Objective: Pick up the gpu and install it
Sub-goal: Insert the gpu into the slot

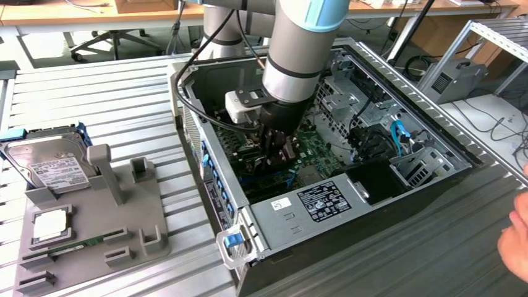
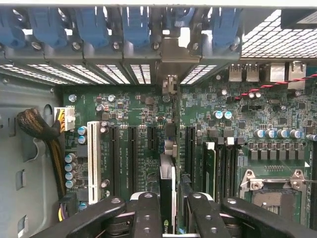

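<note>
The hand (image 2: 168,208) was closed on the gpu (image 2: 167,173), gripping the card edge-on between its fingers (image 2: 146,213) inside the open computer case (image 1: 247,204). The card stood upright over the green board (image 2: 138,109), its long axis running along the slots (image 2: 132,158) toward the case's rear wall, where its metal bracket (image 2: 171,59) met the blue clips (image 2: 134,25). On the worktop (image 1: 99,93), a grey holder (image 1: 91,247) with a hard drive (image 1: 49,164) sat well apart from the case.

We see a ribbed metal worktop (image 1: 107,93), wooden desks (image 1: 74,12) along twelve o'clock, an office chair's base (image 1: 103,43) beneath, and a metal rack (image 1: 495,43) at two o'clock.
</note>
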